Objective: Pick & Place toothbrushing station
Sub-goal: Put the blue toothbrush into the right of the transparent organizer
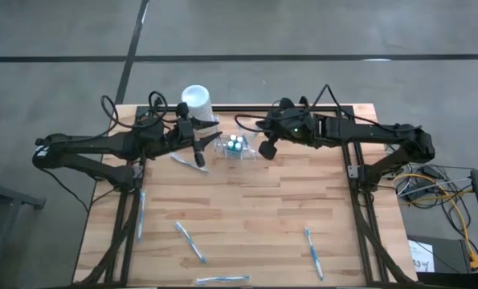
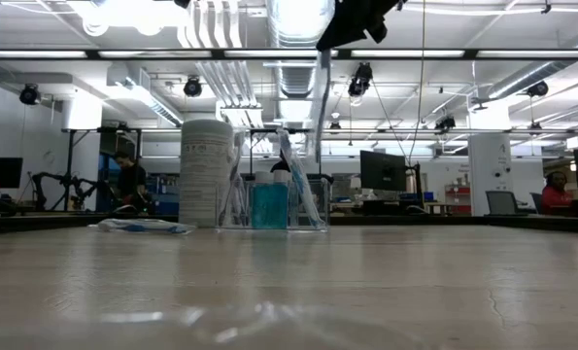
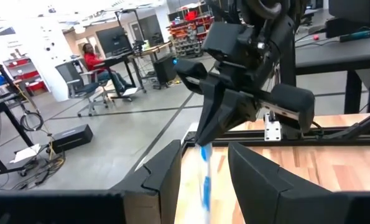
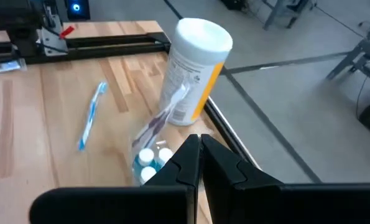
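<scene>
The toothbrushing station [image 1: 237, 146], a small clear holder with blue bottles, stands on the wooden table near its far edge. It also shows in the low view [image 2: 269, 199] and the right wrist view [image 4: 148, 158]. A toothbrush [image 4: 163, 115] leans in it. My left gripper [image 1: 200, 151] hovers just left of it, pointing level, fingers apart. A blue-and-white toothbrush [image 3: 204, 180] shows upright beyond them. My right gripper [image 1: 267, 148] hangs shut just right of the station, tipped down, with the blue-and-white toothbrush hanging from its fingers [image 4: 199, 152]. My left gripper has nothing between its fingers.
A tall white cylinder [image 1: 197, 100] stands behind the station at the far edge. One toothbrush [image 1: 189, 160] lies on the table under the left gripper. Others lie toward the near edge [image 1: 190, 242], [image 1: 313, 253], [image 1: 140, 217]. People sit in the room beyond [image 3: 101, 62].
</scene>
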